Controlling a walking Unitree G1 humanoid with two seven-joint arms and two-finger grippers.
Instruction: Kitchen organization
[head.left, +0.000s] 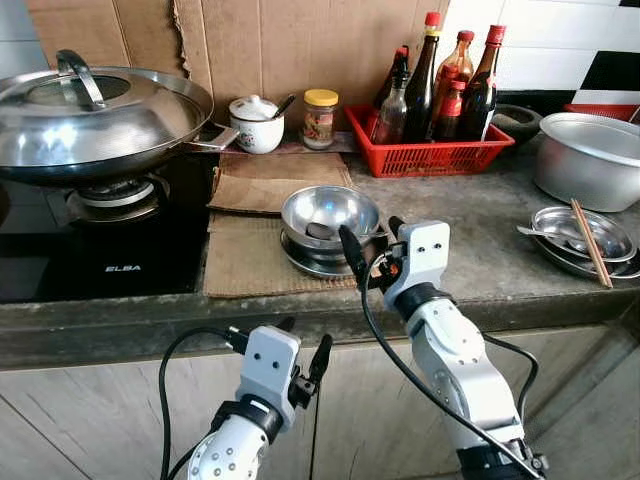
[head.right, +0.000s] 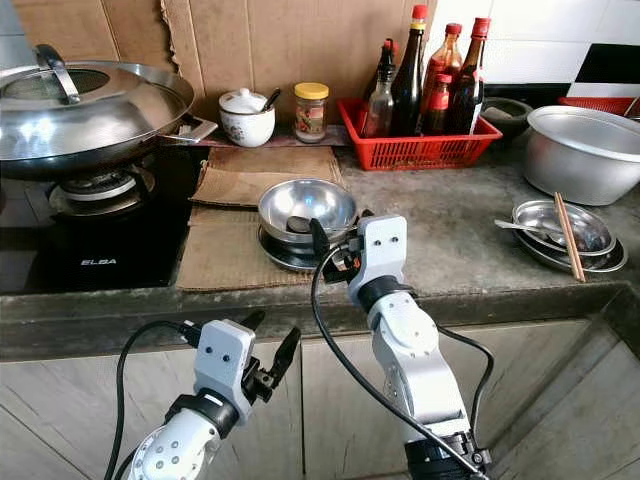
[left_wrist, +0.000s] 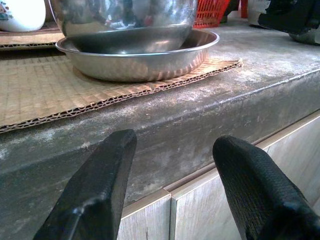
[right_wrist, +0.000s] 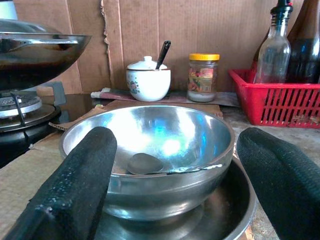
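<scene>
- Steel bowl (head.left: 330, 213) with a spoon (right_wrist: 145, 163) inside, nested in a shallow steel dish (left_wrist: 145, 60) on corrugated cardboard (head.left: 255, 260) at the counter's front edge.
- Right gripper (head.left: 372, 250): fingers spread wide, either side of the bowl's near rim, holding nothing.
- Left gripper (head.left: 305, 355): fingers apart and empty, below the counter edge, facing the cabinet front.
- Behind: white sugar pot (head.left: 256, 122), yellow-lidded jar (head.left: 320, 118), red basket (head.left: 430, 155) of sauce bottles.
- Left: lidded wok (head.left: 95, 115) on the gas hob.
</scene>
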